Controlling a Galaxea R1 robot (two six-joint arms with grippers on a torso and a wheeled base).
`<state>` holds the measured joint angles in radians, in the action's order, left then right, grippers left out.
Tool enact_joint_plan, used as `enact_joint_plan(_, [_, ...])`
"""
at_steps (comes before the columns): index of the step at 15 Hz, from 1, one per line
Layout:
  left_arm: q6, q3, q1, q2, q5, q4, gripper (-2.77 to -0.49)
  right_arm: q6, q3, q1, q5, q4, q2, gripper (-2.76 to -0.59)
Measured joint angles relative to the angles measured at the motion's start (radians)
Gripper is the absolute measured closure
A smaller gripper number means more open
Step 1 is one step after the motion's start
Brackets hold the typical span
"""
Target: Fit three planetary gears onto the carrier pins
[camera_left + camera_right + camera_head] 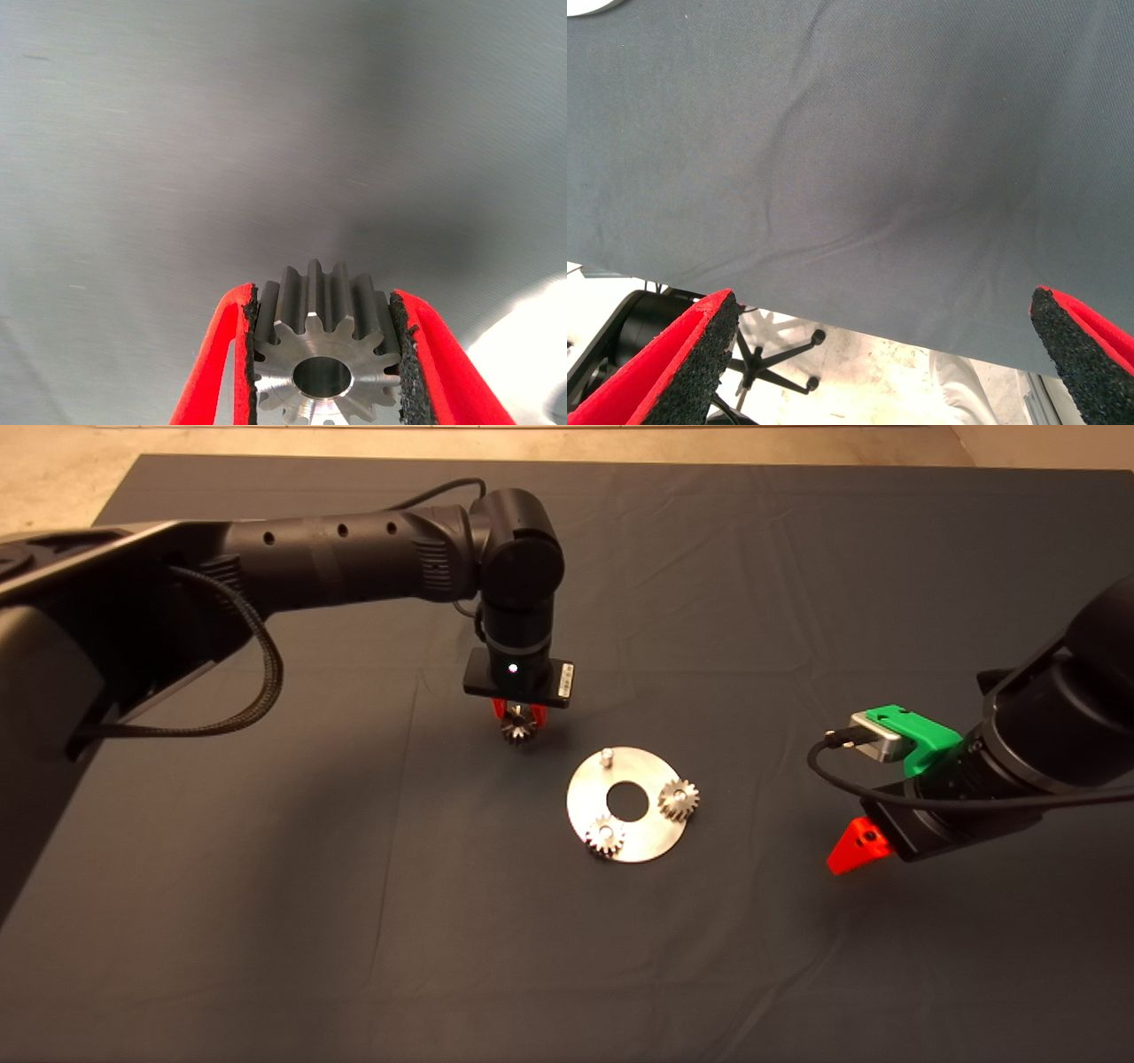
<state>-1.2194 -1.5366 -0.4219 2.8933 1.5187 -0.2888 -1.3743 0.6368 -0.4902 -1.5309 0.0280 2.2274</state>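
The left gripper (518, 722) hangs over the mat (354, 921), just up and left of the disc (651, 837), its fingers (217, 372) clamped on a gear (323, 367) by the teeth, with the centre hole showing between the pads. The disc lies flat near the middle of the table. Two gears sit on its pins: one (679, 799) at the right edge, one (606, 836) at the lower left. The third pin (607, 757), at the upper left, stands bare. The right gripper (858, 848) waits well to the right of the disc, its fingers (682, 363) spread wide apart over the mat, with a chair base (766, 354) on the floor beyond.
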Motion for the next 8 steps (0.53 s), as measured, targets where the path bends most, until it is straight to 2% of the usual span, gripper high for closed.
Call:
enact_joint_plan(3, [-0.007,0.0,0.0,0.022,0.0,0.012,-0.75,0.0,0.0,0.0,0.0,0.0,0.0,-2.47])
enact_joint_plan(8, [-0.015,0.0,-0.001,0.033,0.0,0.029,-0.74,0.0,0.0,0.0,0.0,0.0,0.0,-2.46])
